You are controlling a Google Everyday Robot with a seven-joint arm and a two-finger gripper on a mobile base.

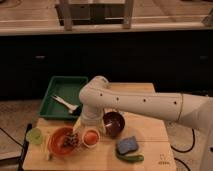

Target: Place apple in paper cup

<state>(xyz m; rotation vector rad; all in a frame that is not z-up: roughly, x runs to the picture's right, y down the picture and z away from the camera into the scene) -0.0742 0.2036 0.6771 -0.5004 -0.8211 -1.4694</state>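
Observation:
The apple, small and orange-red, sits inside the short white paper cup near the front of the wooden table. My gripper hangs at the end of the white arm, directly above the cup and apple but well clear of them. The arm's wrist does not hide the rim of the cup.
An orange bowl with dark contents stands left of the cup, and a pale green cup is further left. A dark maroon bowl is just right. A green tray holds a white utensil. A blue sponge and a green item lie at the front right.

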